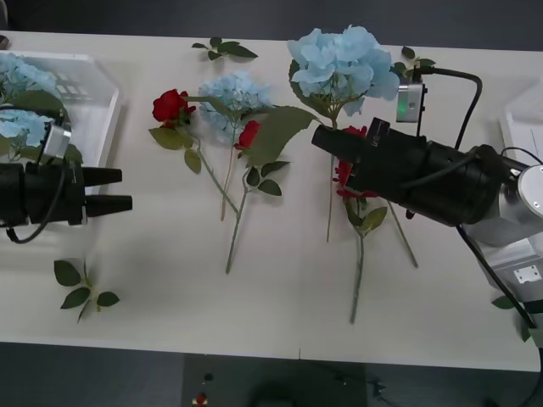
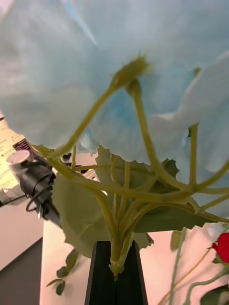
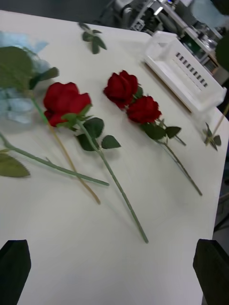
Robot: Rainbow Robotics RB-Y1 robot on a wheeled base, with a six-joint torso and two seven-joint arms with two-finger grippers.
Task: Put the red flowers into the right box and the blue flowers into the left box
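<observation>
My right gripper (image 1: pixel 322 138) is shut on the stem of a big pale-blue flower (image 1: pixel 339 61), held above the table's middle right. The right wrist view shows the black fingers (image 2: pixel 102 276) closed around that stem under the bloom (image 2: pixel 114 71). Another blue flower (image 1: pixel 233 97) lies on the table between two red flowers (image 1: pixel 170 106) (image 1: pixel 249 133). More red blooms (image 1: pixel 344 174) lie partly hidden under the right arm. My left gripper (image 1: pixel 114 190) hovers open and empty beside the left box (image 1: pixel 93 93), which holds blue flowers (image 1: pixel 21 80). The left wrist view shows three red flowers (image 3: pixel 64 100) (image 3: pixel 121 86) (image 3: pixel 143 109) and the right box (image 3: pixel 183 69).
Loose green leaf sprigs lie at the front left (image 1: pixel 85 292), the back middle (image 1: pixel 222 49) and the back right (image 1: pixel 411 59). The right box (image 1: pixel 522 119) is cut off by the right edge. Bare table stretches along the front edge.
</observation>
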